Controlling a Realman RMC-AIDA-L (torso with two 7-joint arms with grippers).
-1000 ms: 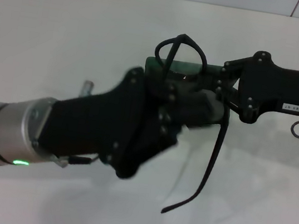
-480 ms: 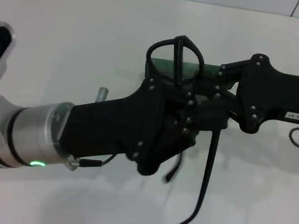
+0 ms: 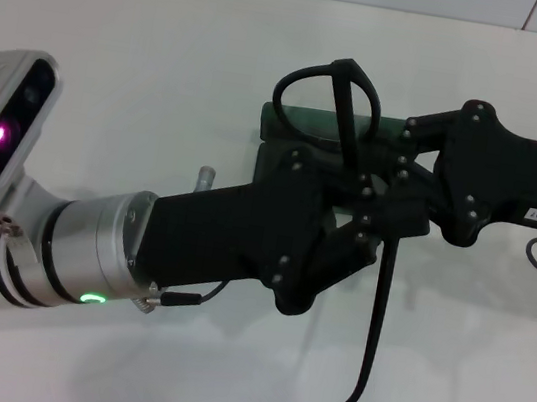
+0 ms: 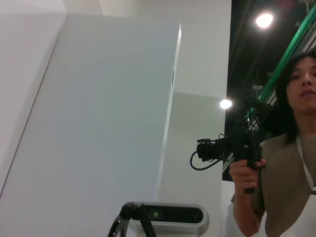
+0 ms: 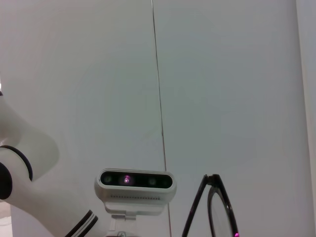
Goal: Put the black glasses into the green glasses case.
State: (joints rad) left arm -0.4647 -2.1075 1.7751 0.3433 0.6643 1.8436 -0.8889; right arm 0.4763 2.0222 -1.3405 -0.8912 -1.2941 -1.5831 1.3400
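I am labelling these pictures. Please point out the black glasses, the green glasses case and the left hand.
black glasses (image 3: pixel 330 74): head view, on the lens rim.
green glasses case (image 3: pixel 282 124): head view, on its visible left corner.
left hand (image 3: pixel 372 222): head view, at its fingertips.

glossy black glasses (image 3: pixel 375 308), matt green glasses case (image 3: pixel 305 124)

Both arms end in matte black, screw-studded tools, the left tool (image 3: pixel 373 212) behind a silver cuff with a green light, the right tool (image 3: pixel 408 181) bearing a small white label.
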